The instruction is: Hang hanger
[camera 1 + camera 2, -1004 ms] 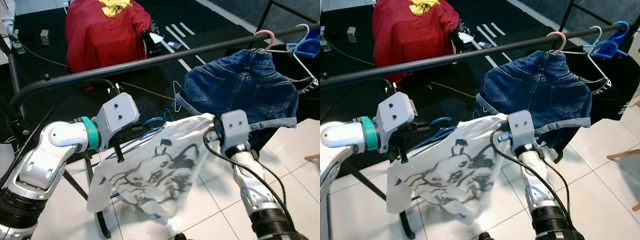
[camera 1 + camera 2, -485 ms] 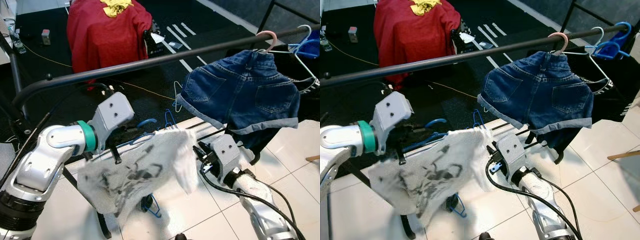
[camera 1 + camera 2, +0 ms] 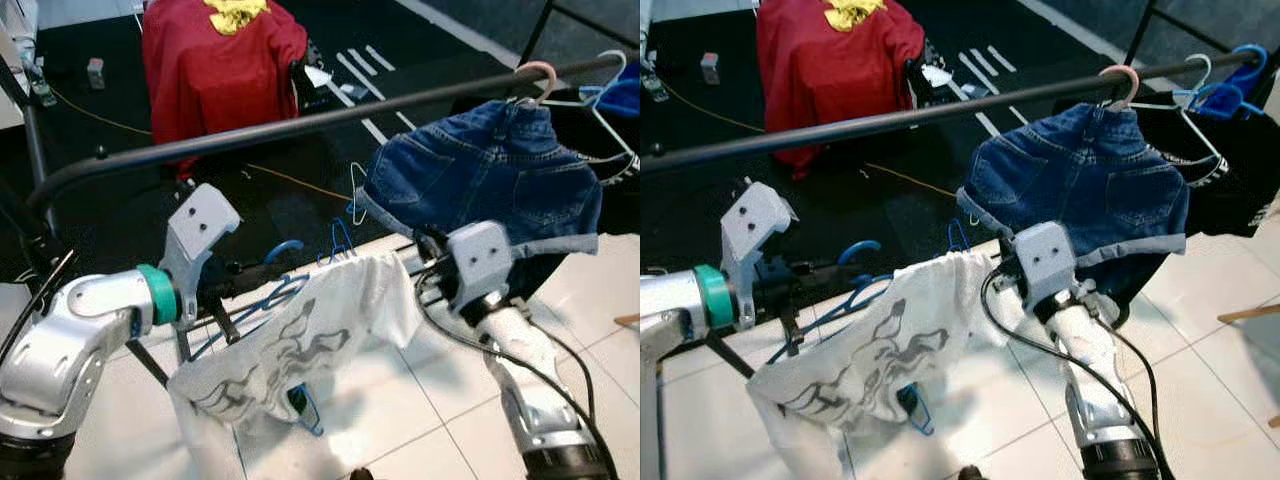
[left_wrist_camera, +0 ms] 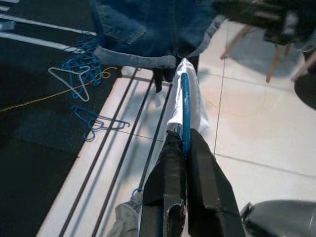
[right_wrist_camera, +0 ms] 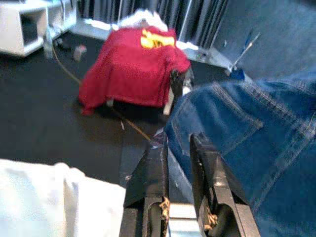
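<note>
- A long black metal clothes rail (image 3: 300,120) runs across the scene above both arms, over a dark carpet (image 3: 110,170) that meets a white tiled floor (image 3: 420,400).
- A red cloth (image 3: 215,65) is draped over something on the carpet behind the rail, with a yellow scrap (image 3: 238,12) on top.
- A pair of blue denim shorts (image 3: 480,180) hangs from the rail on a pink-hooked hanger (image 3: 535,75), to the robot's right.
- A white T-shirt with a black drawn print (image 3: 290,345) sags between the two arms, below the rail, draped on a blue plastic hanger (image 4: 185,108).
- The left gripper (image 4: 183,148) has its two black fingers pressed together on the blue hanger's bar, holding it and the shirt under the rail, not on it.
- The right gripper (image 5: 177,163) sits at the shirt's far edge, just in front of the denim shorts; its fingers stand a narrow gap apart with nothing seen between them.
- Loose blue and white wire hangers (image 4: 81,79) lie on the carpet's edge beside the rack's base rails.
</note>
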`<state>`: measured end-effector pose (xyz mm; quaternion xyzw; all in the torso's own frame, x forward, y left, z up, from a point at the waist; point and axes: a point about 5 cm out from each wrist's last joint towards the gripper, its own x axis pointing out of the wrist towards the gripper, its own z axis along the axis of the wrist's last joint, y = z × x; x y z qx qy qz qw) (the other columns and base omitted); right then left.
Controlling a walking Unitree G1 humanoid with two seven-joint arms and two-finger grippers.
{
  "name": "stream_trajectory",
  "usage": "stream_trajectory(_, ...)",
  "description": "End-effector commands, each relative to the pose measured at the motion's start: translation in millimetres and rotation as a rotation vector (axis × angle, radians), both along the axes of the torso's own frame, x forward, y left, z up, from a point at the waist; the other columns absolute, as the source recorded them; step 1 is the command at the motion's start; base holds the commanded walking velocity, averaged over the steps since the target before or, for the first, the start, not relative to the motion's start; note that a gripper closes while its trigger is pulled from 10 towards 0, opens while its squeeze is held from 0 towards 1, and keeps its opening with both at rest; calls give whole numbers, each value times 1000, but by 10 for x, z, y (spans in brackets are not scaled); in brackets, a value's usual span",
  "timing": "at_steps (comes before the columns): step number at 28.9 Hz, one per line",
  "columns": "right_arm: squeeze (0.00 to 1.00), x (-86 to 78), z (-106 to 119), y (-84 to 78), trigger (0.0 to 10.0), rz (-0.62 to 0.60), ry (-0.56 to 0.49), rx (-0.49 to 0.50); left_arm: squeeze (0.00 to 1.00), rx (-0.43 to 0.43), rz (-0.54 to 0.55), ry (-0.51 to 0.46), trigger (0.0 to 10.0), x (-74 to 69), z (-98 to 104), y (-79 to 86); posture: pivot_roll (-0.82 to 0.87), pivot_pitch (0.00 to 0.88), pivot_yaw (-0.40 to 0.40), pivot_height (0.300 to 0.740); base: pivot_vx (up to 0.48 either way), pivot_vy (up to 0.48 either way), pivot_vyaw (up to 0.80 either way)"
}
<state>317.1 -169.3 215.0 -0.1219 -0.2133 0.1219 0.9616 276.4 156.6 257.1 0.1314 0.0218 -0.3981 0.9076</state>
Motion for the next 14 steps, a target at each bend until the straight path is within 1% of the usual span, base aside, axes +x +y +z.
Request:
stream_trajectory(1,0,-58,-16,-9,10000,22,18,95,0,-47,47,-3,10000,-52,73,45,-56,190,79,740,0,0,0)
stream_trajectory(2,0,-58,-16,-9,10000,22,18,95,0,-47,47,-3,10000,-52,73,45,-56,190,79,740,0,0,0)
stream_trajectory(3,0,-101,-110,35,10000,43,49,121,0,-104,139,-14,10000,-52,172,112,-31,193,70,740,0,0,0)
stream_trajectory(4,0,-130,-181,65,10000,55,71,133,0,-143,202,-21,10000,-56,233,160,-27,194,69,740,0,0,0)
stream_trajectory(6,0,-130,-181,65,10000,55,71,133,0,-143,202,-21,10000,-56,233,160,-27,194,69,740,0,0,0)
stream_trajectory(7,0,-146,-251,89,10000,59,94,135,0,-171,247,-31,10000,-76,291,202,-24,195,67,740,0,0,0)
stream_trajectory(8,0,-146,-251,89,10000,59,94,135,0,-171,247,-31,10000,-76,291,202,-24,195,67,740,0,0,0)
stream_trajectory(9,0,-113,-367,110,10000,42,127,124,0,-202,257,-115,10000,-219,436,265,-15,194,64,740,0,0,0)
stream_trajectory(12,0,-107,-378,111,10000,41,129,122,0,-205,255,-129,10000,-241,453,272,-15,194,64,740,0,0,0)
stream_trajectory(14,0,-86,-412,121,10000,47,145,122,0,-235,262,-166,10000,-279,511,287,0,190,55,740,0,0,0)
